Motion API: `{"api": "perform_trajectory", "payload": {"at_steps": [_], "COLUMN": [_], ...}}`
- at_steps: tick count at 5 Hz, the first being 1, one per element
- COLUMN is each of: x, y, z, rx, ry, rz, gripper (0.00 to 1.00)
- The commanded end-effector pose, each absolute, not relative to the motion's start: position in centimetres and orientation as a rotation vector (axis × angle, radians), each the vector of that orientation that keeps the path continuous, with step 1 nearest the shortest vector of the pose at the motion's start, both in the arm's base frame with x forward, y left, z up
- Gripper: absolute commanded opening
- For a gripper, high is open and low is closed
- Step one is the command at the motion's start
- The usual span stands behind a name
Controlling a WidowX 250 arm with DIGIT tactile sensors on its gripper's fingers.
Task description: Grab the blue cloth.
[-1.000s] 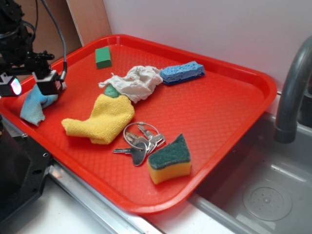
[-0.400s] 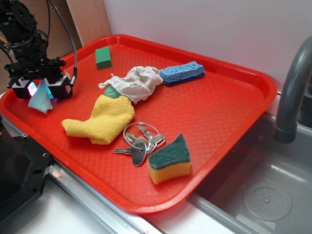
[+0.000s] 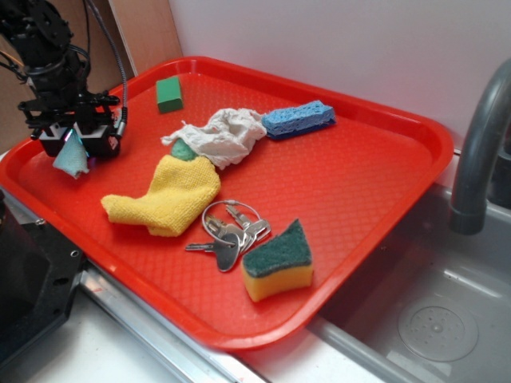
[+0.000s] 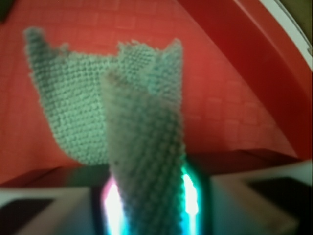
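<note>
Red tray (image 3: 383,171) beside a sink is my whole workspace right now, up against a white wall. My jaws are clamped on the blue cloth (image 3: 71,157), which hangs from them above the tray's left corner; the wrist view shows the blue cloth (image 4: 142,147) pinched right between the lit pads. Seems like only a fold is caught, so I'd say keep the squeeze firm and lift slow and straight, well apart from the yellow cloth (image 3: 168,194).

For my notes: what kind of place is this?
Probably a kitchen sink area: a grey faucet over a metal sink, beside a red tray holding sponges and cloths.
</note>
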State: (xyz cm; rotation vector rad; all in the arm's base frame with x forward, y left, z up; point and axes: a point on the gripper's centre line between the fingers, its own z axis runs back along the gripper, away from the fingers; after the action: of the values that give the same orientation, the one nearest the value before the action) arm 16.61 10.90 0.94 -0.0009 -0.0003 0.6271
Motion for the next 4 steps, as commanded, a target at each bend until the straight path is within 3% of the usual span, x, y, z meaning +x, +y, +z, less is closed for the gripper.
{"api": "perform_trajectory", "payload": {"at_steps": [1,3,4], "x": [20.1,20.6,18.9], "y": [4.8,0.7,0.5], "z": [10.5,20.1,21.3], "rx": [-0.055,-0.084,-0.089], "ry": [-0.086,-0.231,-0.256], "rz": [0.415,0.274,0.27], "gripper": [0.0,0.0,0.0]}}
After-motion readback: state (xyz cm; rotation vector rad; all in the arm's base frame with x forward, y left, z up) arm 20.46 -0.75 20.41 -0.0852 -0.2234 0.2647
